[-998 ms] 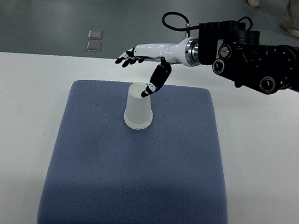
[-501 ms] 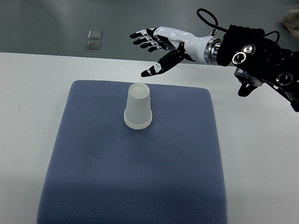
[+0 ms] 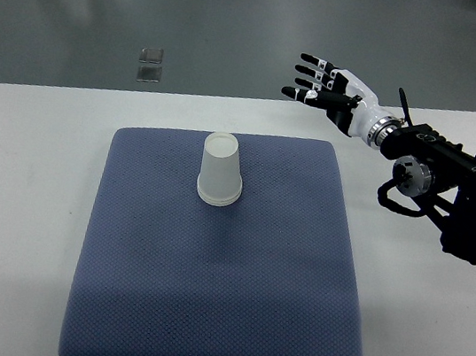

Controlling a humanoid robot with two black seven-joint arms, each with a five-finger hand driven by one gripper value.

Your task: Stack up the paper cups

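Well clear of the work: white-and-black robot right hand (image 3: pixel 328 87), fingers spread and empty, above the white table's (image 3: pixel 24 173) far edge; inverted white paper cup stack (image 3: pixel 221 170) on blue-grey textured cushion (image 3: pixel 220 301). Risk: soft, yielding footing, easily tipped by a stray brush.

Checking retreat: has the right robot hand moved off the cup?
Yes. The right robot hand pulled back rightward, away from the paper cup, now beyond the blue mat's far-right corner.

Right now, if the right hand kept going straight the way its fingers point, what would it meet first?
Probably nothing: the right hand, fingers spread, points up-left past the table's far edge toward bare floor. The paper cup sits off that line; height is unclear.
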